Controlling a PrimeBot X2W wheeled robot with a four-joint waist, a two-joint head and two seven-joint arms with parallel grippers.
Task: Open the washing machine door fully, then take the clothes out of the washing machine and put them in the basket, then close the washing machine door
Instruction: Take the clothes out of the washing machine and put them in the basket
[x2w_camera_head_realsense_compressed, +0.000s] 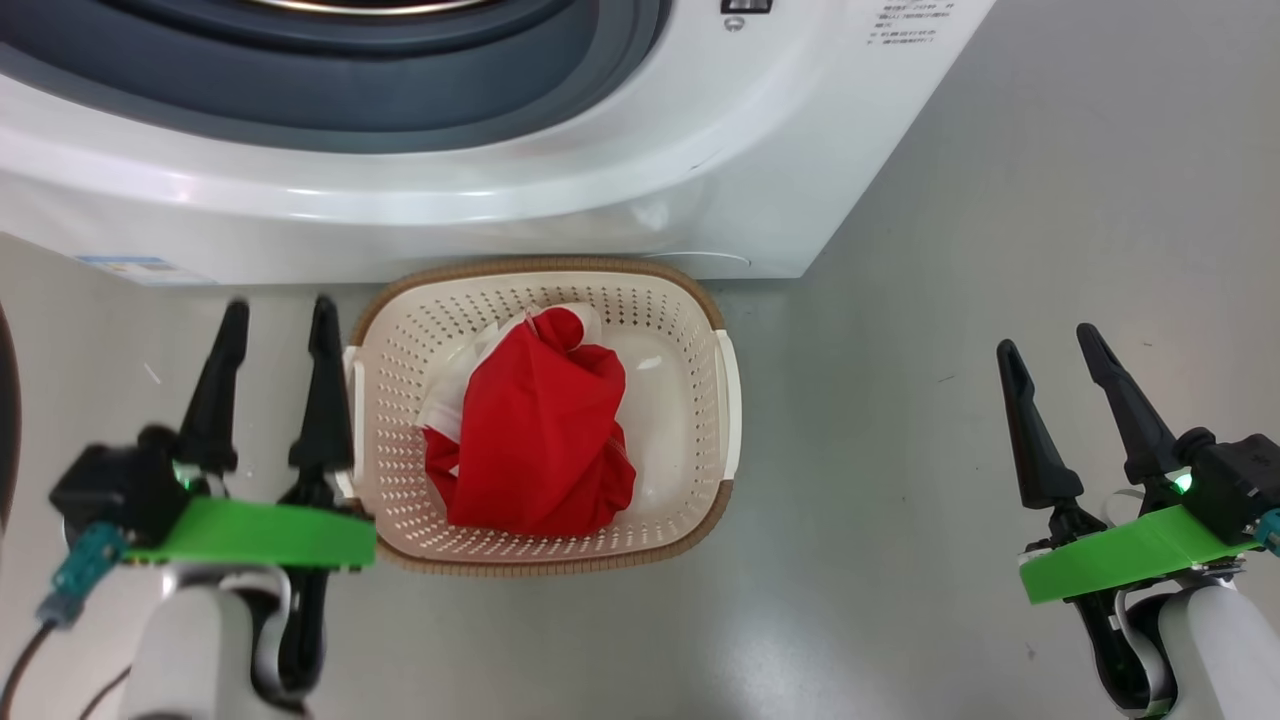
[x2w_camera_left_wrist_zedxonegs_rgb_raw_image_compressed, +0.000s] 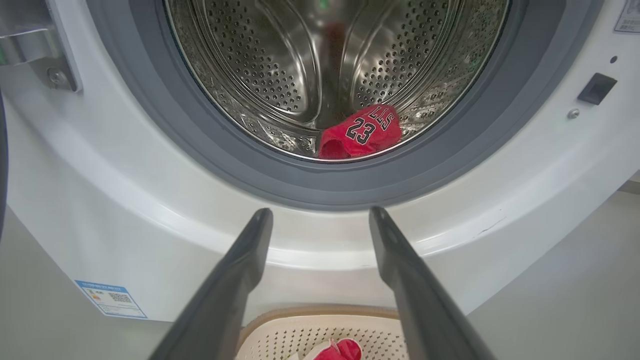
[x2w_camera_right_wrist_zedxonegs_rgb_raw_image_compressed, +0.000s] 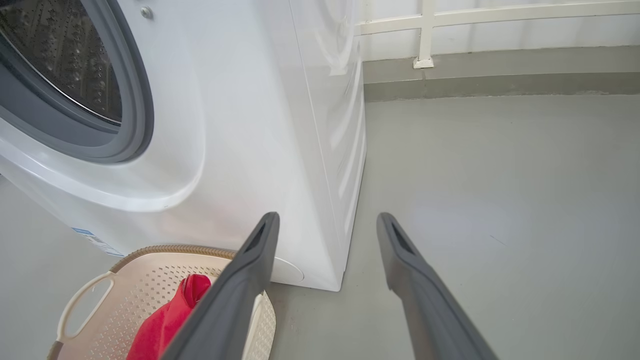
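Observation:
The white washing machine (x2w_camera_head_realsense_compressed: 560, 190) stands open, showing its grey rubber rim and steel drum (x2w_camera_left_wrist_zedxonegs_rgb_raw_image_compressed: 300, 60). A red bundle of clothes (x2w_camera_left_wrist_zedxonegs_rgb_raw_image_compressed: 361, 132) marked "23" lies at the drum's front lip. More red clothes (x2w_camera_head_realsense_compressed: 540, 430) sit in the cream basket (x2w_camera_head_realsense_compressed: 690, 330) on the floor against the machine's front. My left gripper (x2w_camera_head_realsense_compressed: 280, 303) hangs open just left of the basket, its fingers aimed at the drum opening. My right gripper (x2w_camera_head_realsense_compressed: 1046, 340) is open over bare floor, well to the basket's right. The washing machine door shows as a dark curved edge (x2w_camera_head_realsense_compressed: 5, 420) at the far left.
Grey floor (x2w_camera_head_realsense_compressed: 900, 450) spreads to the right of the machine and basket. A wall with a white rail (x2w_camera_right_wrist_zedxonegs_rgb_raw_image_compressed: 425, 35) stands beyond the machine's side. A blue label (x2w_camera_left_wrist_zedxonegs_rgb_raw_image_compressed: 111, 299) marks the machine's lower corner, and the door hinge (x2w_camera_left_wrist_zedxonegs_rgb_raw_image_compressed: 30, 45) sits left of the opening.

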